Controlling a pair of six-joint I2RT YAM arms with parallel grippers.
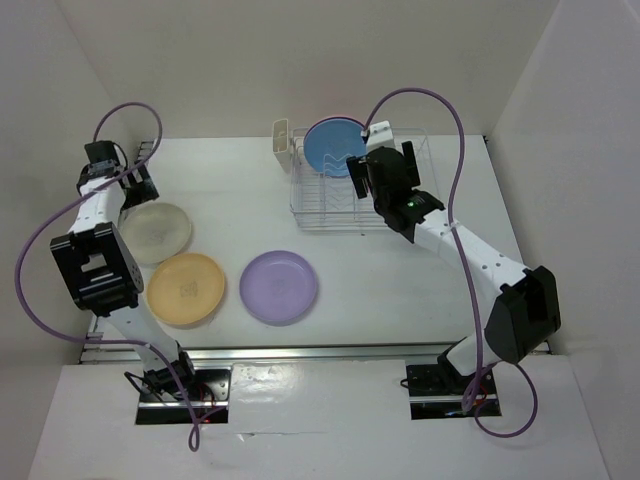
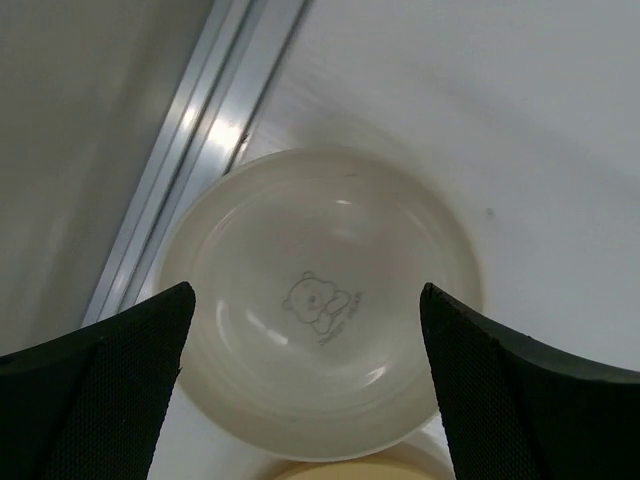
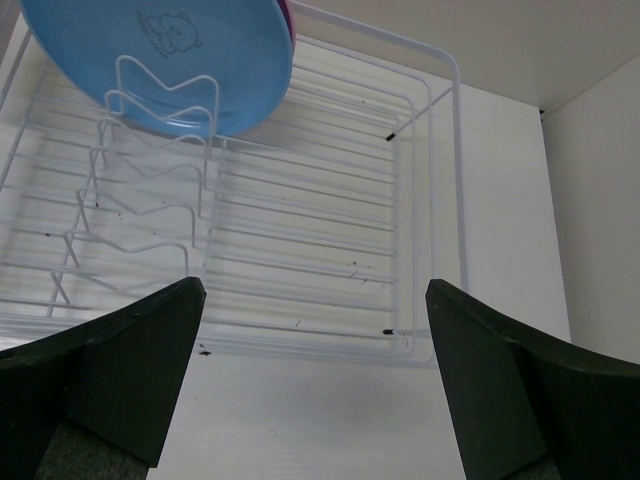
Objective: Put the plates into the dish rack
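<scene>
Standing in dish rack point(image 1: 318, 207): blue plate point(image 1: 335, 147)

table point(image 1: 400, 290): white | rail point(image 1: 330, 352): aluminium, near edge | walls point(image 1: 250, 60): white

A robotics lab test cell — plain white panel walls point(image 1: 300, 60) box in a matte white bench point(image 1: 400, 290), with a silver aluminium rail point(image 1: 330, 352) at its edge and looping purple cables point(image 1: 410, 91).

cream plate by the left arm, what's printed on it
Cream plate: faint line-drawn bear, clearest in left wrist view.
</scene>
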